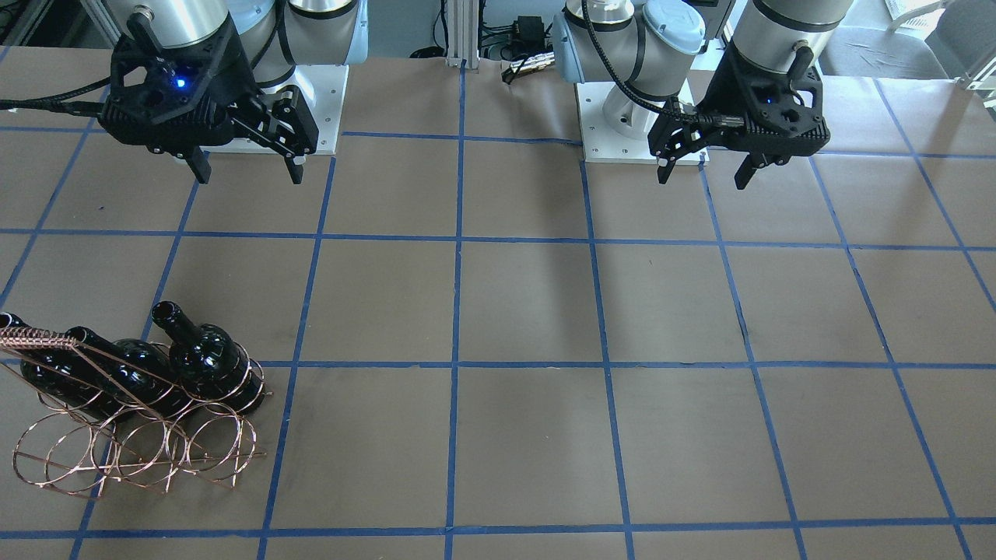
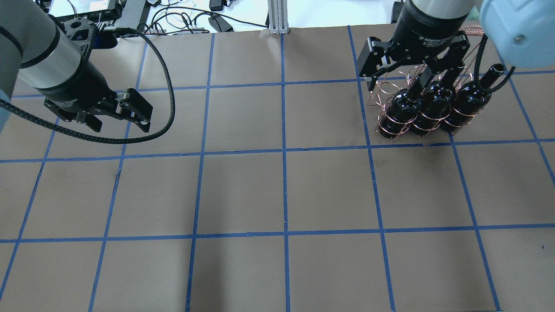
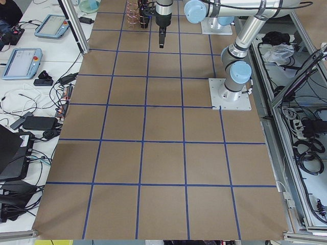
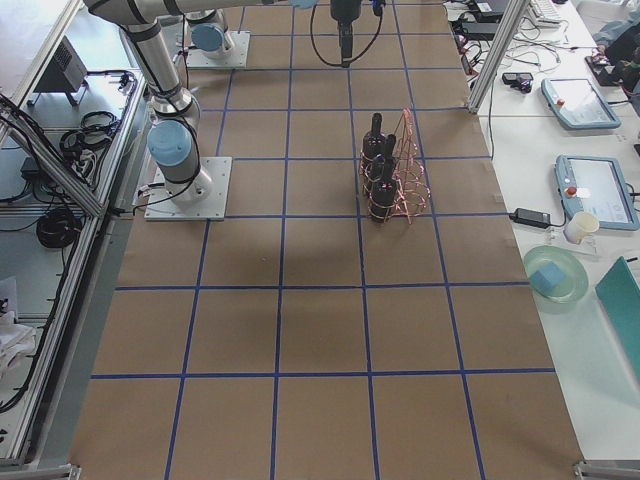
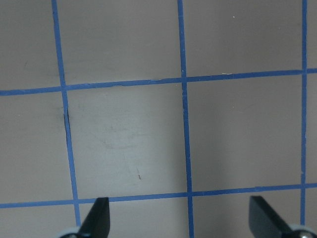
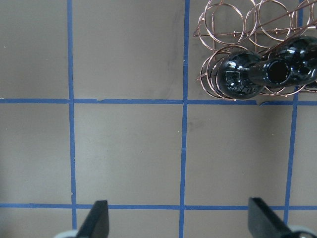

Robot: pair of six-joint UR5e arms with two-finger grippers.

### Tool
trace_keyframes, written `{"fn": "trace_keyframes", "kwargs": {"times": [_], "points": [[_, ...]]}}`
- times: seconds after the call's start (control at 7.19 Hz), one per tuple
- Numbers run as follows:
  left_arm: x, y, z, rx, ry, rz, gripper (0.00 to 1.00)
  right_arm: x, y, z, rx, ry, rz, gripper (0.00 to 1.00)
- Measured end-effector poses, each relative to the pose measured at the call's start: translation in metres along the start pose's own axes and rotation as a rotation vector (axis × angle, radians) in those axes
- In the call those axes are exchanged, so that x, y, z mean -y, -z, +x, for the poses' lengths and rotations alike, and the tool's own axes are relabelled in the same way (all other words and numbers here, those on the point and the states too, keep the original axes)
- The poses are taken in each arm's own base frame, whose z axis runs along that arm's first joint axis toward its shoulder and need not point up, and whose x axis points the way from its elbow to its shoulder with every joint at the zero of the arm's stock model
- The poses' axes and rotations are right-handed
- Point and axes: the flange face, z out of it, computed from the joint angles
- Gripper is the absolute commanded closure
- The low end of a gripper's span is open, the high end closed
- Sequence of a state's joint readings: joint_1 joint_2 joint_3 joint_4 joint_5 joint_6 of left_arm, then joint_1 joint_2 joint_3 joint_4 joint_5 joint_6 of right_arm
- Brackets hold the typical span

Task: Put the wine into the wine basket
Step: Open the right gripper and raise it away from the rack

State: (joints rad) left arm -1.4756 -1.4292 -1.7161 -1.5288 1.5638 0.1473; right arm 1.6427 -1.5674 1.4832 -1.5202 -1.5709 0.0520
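The wine basket [image 1: 136, 451] sits on the brown tabletop [image 1: 529, 311], on the robot's right side and out by the edge far from the robot. It is made of thin copper wire bent into round rings, with a long curly bar for a handle.

Three dark, shiny wine bottles [image 2: 431, 112] are in the wine basket. They stand side by side in a row, each one inside wire rings, with their long necks pointing up. They fill the row of rings that is nearer the robot (the right wrist camera looks almost straight down into the round mouth of one bottle). More wire rings show on the side of the basket away from the robot.

The right gripper [image 1: 249, 173] hangs up in the air, over the middle of the table and not far from the wine basket. Its jaws are spread wide and nothing is between them. Under it there is brown tabletop and blue lines [image 1: 457, 311], with the wine basket just off to one side.

The left gripper [image 1: 703, 179] hangs up in the air on the other side, far from the wine bottles. Its jaws are spread wide too, and they hold nothing
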Motion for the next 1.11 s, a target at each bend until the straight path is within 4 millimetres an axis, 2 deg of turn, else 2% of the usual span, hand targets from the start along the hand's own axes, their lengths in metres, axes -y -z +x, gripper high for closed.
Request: {"fn": "trace_keyframes", "kwargs": {"times": [0.56, 1.11], "points": [[0.0022, -0.0032, -0.0005, 0.001, -0.002, -0.007, 0.0, -0.0074, -0.0054, 0.0015, -0.004, 0.007, -0.016, 0.0], [0.0025, -0.0047, -0.0019, 0.014, -0.002, -0.012, 0.0, -0.0048, -0.0079, 0.0045, -0.003, 0.012, -0.013, 0.0]]}}
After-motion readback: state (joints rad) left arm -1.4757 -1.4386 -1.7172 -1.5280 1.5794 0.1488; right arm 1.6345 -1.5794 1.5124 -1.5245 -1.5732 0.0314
